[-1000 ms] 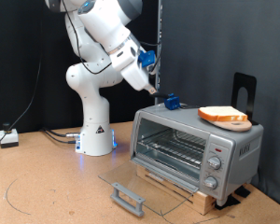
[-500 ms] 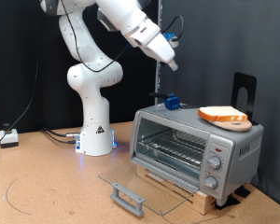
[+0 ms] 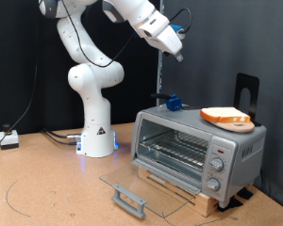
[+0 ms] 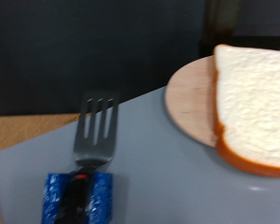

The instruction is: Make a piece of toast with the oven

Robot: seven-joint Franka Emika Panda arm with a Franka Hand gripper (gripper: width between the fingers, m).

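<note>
The piece of toast [image 3: 226,117] lies on a round wooden plate [image 3: 241,125] on top of the oven [image 3: 200,149]. The oven's glass door [image 3: 141,185] hangs open and flat, handle [image 3: 129,200] at the front, and the wire rack inside is bare. My gripper [image 3: 177,53] is high in the air, above the oven's left half in the exterior view, holding nothing that shows. The wrist view looks down on the toast [image 4: 257,103], the plate [image 4: 187,98] and the oven top [image 4: 159,182]; my fingers do not show there.
A fork with a black handle in a blue holder [image 3: 173,102] lies on the oven top's far left corner and shows in the wrist view [image 4: 91,135]. The oven stands on a wooden board [image 3: 179,193]. A black stand [image 3: 246,92] rises behind the oven. The robot base [image 3: 96,137] stands at left.
The arm has swung up from beside the oven's left end and moved to the exterior view's right, ending high above the oven. Toast, fork and door have not moved.
</note>
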